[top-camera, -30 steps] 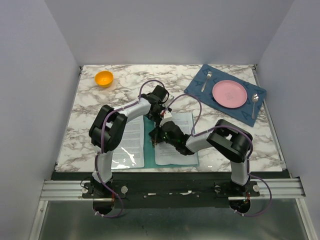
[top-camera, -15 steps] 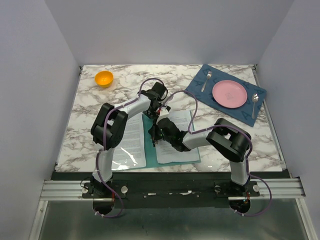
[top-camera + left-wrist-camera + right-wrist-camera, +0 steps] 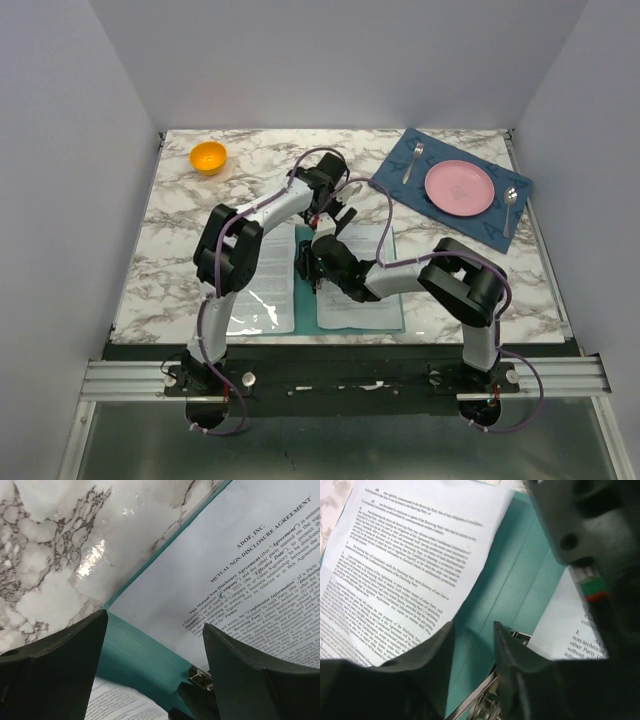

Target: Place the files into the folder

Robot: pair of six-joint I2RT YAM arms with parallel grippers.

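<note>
The folder point(image 3: 520, 585) lies open and flat on the surface point(image 3: 50, 555), which leaves both green halves free to take paper. The files point(image 3: 395, 555) rest on it, 1 sheet to each side of the right fingers point(image 3: 432, 652), with the bare green spine strip running between them. Those 2 fingers stand slightly parted over that strip and pinch nothing. A metal clip point(image 3: 487, 702) sits just beneath them, so I judge they hover there to tend the binding rather than to lift a sheet. The left fingers point(image 3: 55, 665) are spread wide and empty. They hang above the folder's far edge, and a corner of a sheet and its green border show in the gap between them.

In the left wrist view the sheet sits inside the folder's rim, with a thin green margin beyond it and then marble. The 2 wrists are close together, so sideways room between them is tight. Outward is freer: the orange bowl point(image 3: 208, 157) and pink plate point(image 3: 459, 187) lie well apart from both pairs of fingers.
</note>
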